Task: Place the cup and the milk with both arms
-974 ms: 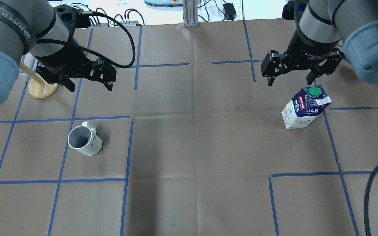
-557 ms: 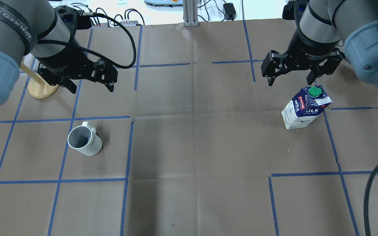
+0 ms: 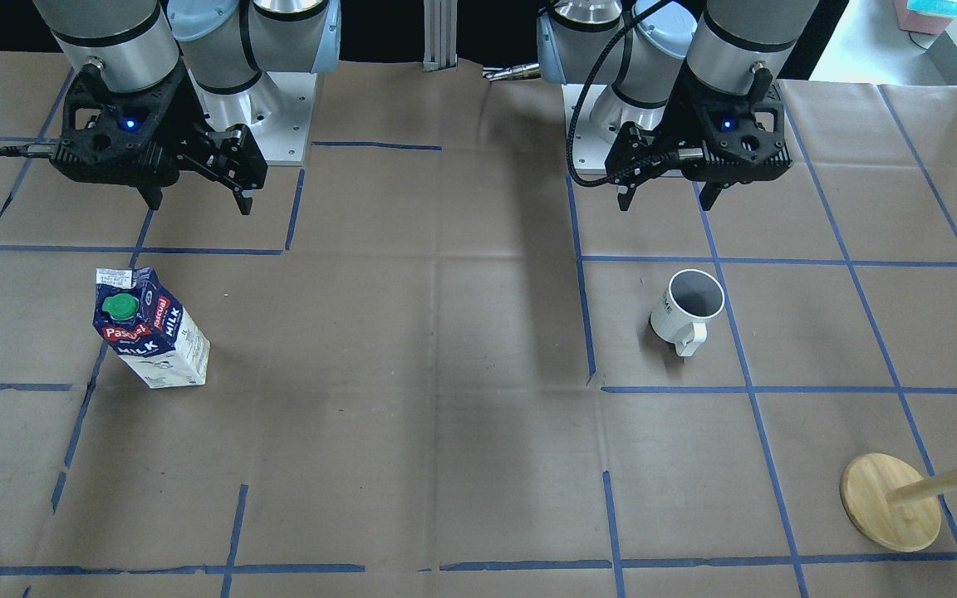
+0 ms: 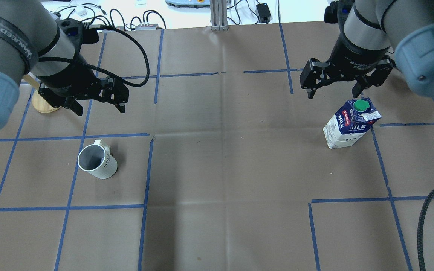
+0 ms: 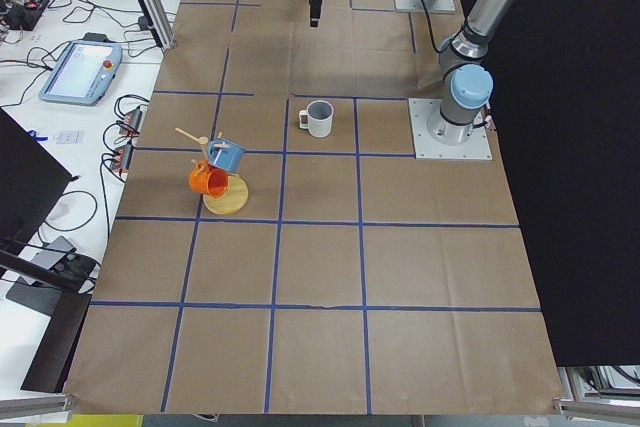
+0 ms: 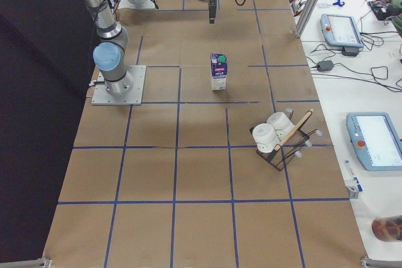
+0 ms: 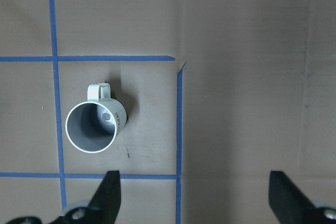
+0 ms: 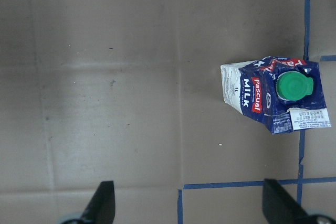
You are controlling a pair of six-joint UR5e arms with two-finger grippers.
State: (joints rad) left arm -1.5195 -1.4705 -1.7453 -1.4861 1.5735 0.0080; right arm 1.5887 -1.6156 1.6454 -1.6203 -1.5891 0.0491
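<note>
The white cup (image 4: pixel 97 162) stands upright on the brown paper, handle toward the far side; it also shows in the left wrist view (image 7: pixel 94 127) and the front view (image 3: pixel 689 307). My left gripper (image 4: pixel 100 110) is open and empty, above the table just beyond the cup. The blue and white milk carton (image 4: pixel 350 124) with a green cap stands upright; it also shows in the right wrist view (image 8: pixel 270 95) and the front view (image 3: pixel 150 328). My right gripper (image 4: pixel 333 94) is open and empty, above the table beyond the carton and apart from it.
A wooden mug stand (image 3: pixel 890 502) with a blue and an orange mug is at the table's far left, partly behind my left arm in the overhead view. A black wire rack with white cups (image 6: pixel 279 139) stands far right. Blue tape lines grid the paper. A black cable (image 4: pixel 424 218) hangs near right.
My left gripper has moved a little nearer, toward the cup, still open. The right gripper, the cup and the milk have not moved.
</note>
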